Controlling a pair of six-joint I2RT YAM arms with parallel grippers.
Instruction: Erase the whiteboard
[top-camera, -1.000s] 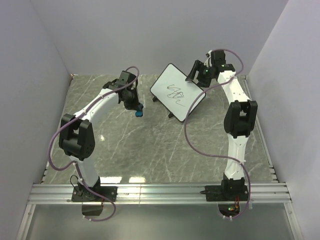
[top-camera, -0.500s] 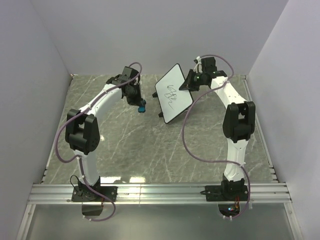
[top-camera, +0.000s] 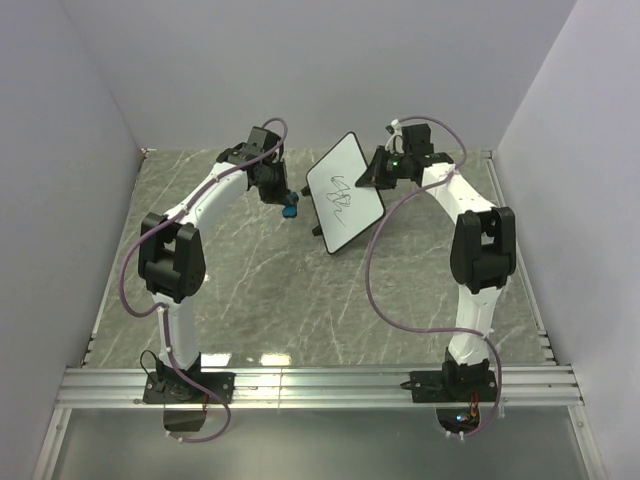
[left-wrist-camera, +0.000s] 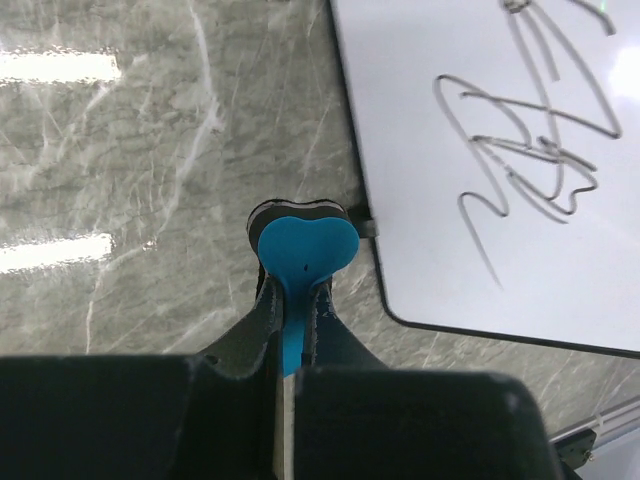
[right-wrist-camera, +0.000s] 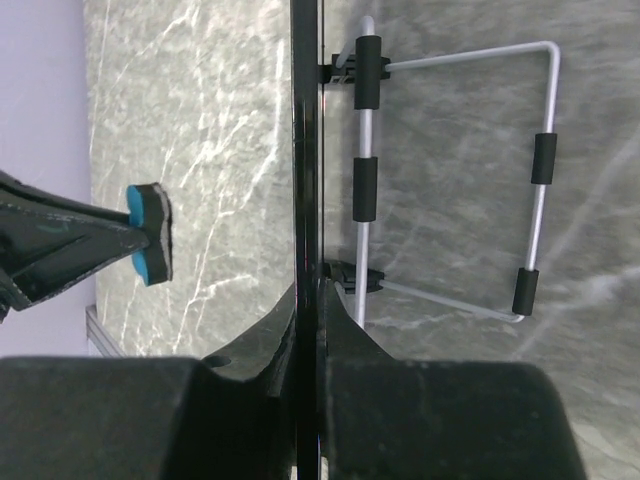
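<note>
The whiteboard is tipped up on edge at the back middle of the table, with black scribbles on the face turned left. My right gripper is shut on its right rim. In the right wrist view the whiteboard runs edge-on between the fingers of that gripper. My left gripper is shut on a small blue eraser, just left of the board and apart from it. In the left wrist view the eraser sticks out of the left gripper, beside the whiteboard and its scribbles.
A wire stand with black sleeves folds out behind the board. The grey marble table is walled on the left, back and right. An aluminium rail carrying both arm bases runs along the near edge.
The right gripper has shut on the board's rim and turned the board to face farther left. The left arm has carried the eraser right and farther back, closer to the board.
</note>
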